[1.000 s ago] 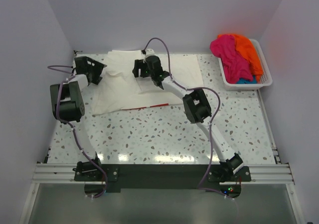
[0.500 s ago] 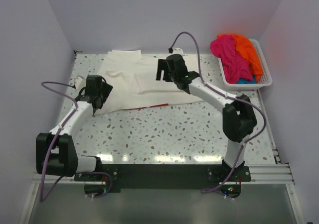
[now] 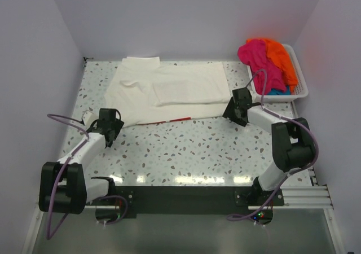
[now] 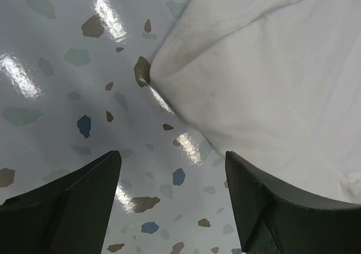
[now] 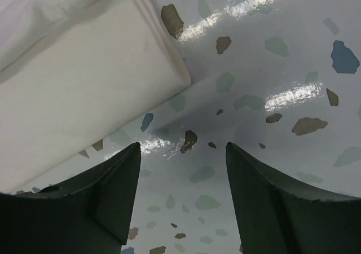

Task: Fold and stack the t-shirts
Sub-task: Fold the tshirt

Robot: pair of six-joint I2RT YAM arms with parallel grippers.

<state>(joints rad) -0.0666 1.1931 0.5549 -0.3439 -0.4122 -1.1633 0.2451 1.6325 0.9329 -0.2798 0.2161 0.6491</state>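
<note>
One tee looks partly folded — the others wait.
Top view: big cream-white cloth t-shirt (image 3: 169, 90) on speckled surface (image 3: 186, 152); pink and orange cloth tees (image 3: 256, 56) in white plastic basket (image 3: 285, 96). Left wrist: left fingers (image 4: 67, 203) wide open, empty, by its corner. Right wrist: right fingers (image 5: 271, 203) open, empty.

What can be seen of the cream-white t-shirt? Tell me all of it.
The cream-white t-shirt is soft, thick-looking cloth with stitched hems, lying flat and partly folded on the far half of the speckled table, one panel laid over its middle. A red strip shows along its near edge. The open left hand and right hand hang by its near corners, gripping nothing.
</note>
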